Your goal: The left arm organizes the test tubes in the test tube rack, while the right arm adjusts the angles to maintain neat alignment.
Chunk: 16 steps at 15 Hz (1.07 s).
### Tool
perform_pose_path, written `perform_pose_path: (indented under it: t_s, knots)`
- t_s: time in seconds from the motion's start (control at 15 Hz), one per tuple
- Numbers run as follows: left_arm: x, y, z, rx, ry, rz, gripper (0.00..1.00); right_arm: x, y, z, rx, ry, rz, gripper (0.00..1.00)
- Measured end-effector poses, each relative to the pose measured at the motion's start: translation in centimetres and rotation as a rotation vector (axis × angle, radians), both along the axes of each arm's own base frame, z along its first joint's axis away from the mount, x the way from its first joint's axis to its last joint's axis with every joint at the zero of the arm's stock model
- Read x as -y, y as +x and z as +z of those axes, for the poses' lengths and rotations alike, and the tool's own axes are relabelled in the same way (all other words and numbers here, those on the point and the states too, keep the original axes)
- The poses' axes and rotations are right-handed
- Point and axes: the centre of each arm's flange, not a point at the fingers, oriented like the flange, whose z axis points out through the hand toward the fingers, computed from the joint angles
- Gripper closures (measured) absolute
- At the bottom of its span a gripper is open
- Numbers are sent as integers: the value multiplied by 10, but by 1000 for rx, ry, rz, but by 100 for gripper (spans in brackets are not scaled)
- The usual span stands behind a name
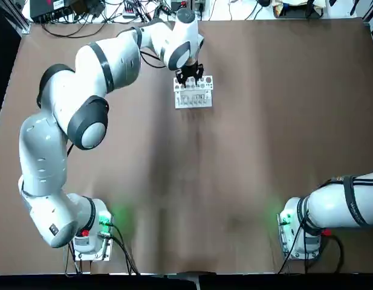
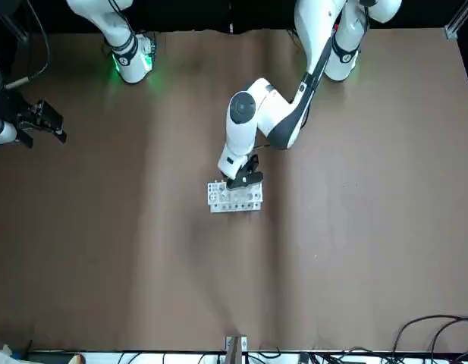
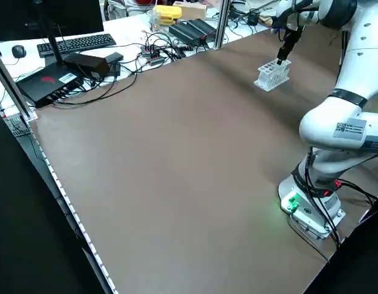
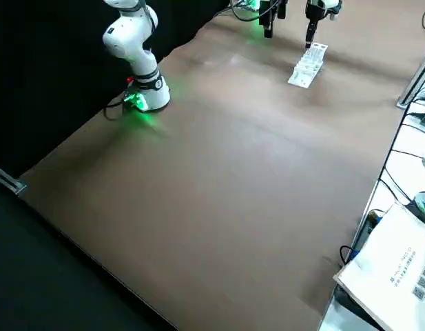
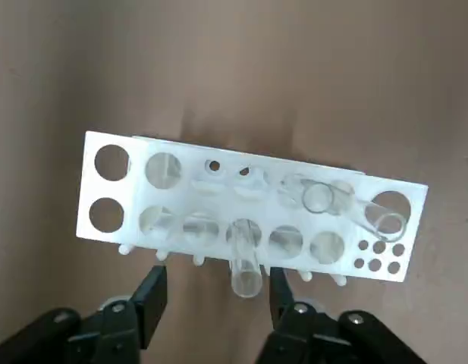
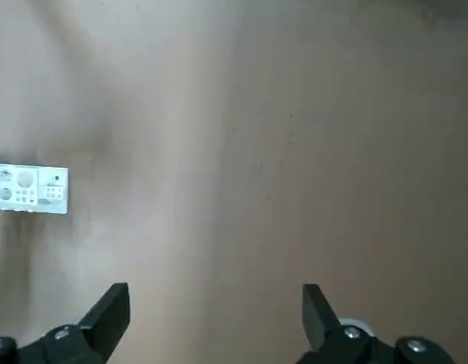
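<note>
No legible lettering, numbers or signs on anything.

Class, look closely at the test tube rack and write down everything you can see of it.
The test tube rack is white, rectangular and plastic-looking. Its top plate has two rows of large round holes, with a cluster of smaller ones at one end; short pegs stick out along one long side. It stands upright on the brown tabletop. Clear test tubes lean in some holes, while others are unfilled. The left gripper is beside it, fingers apart; contact is unclear.
</note>
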Motion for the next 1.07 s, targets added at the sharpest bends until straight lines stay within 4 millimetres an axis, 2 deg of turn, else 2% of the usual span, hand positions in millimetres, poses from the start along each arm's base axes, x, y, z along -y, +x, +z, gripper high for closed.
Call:
perform_pose_path:
  t_s: [0.07,0.2,0.27,0.47,0.87,1.07]
  knots:
    - [1,0,-1,0,0,-1,45,0,0,-1,0,0,0,0]
    - [1,0,-1,0,0,-1,48,-1,1,-3,-1,0,1,0]
    - [1,0,0,1,-1,-1,56,-1,0,-4,-4,0,1,0]
    - [2,0,1,4,-3,-2,61,-2,0,-7,-10,0,2,0]
    - [5,1,6,13,-13,-3,62,-6,-2,-31,-61,-3,10,0]
    - [4,2,4,13,-13,-2,62,-14,-3,-36,-70,-4,24,0]
